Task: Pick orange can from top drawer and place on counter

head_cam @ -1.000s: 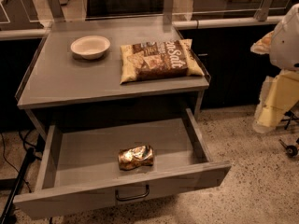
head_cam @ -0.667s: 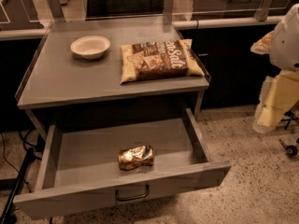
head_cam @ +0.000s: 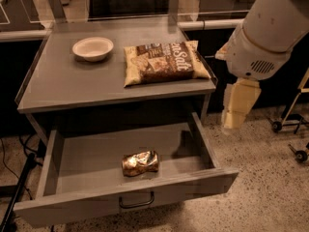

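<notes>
While hand hangs beside the drawer, orange can lies apart.

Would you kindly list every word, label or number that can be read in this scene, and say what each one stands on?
"Salt": large white script on the snack bag on the counter; the letters before it are unclear.
Smaller print on the bag: too blurred to read.
The orange can in the top drawer: nothing legible.
The gripper, hanging right of the drawer: no markings visible.

The dented orange can gleamed metallic; drawer and table were matt grey; the smooth cream gripper hung right of them.
</notes>
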Controlling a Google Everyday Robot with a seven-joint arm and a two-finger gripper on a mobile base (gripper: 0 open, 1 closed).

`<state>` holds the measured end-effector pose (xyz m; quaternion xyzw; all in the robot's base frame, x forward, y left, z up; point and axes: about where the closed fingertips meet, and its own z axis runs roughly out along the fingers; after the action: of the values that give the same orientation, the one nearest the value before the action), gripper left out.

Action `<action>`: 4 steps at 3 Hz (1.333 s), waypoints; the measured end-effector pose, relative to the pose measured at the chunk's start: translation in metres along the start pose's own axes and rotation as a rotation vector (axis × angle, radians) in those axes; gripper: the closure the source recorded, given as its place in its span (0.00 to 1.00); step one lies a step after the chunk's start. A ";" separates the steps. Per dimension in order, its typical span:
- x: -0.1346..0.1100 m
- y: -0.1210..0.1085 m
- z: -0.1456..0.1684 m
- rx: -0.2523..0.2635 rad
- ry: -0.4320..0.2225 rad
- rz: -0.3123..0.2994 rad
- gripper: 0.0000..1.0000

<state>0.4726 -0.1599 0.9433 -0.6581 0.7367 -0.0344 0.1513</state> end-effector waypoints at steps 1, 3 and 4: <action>-0.034 -0.005 0.023 -0.020 -0.026 -0.051 0.00; -0.042 0.001 0.038 -0.037 -0.035 -0.050 0.00; -0.060 -0.017 0.086 -0.010 -0.030 -0.064 0.00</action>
<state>0.5170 -0.0909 0.8764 -0.6826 0.7131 -0.0256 0.1577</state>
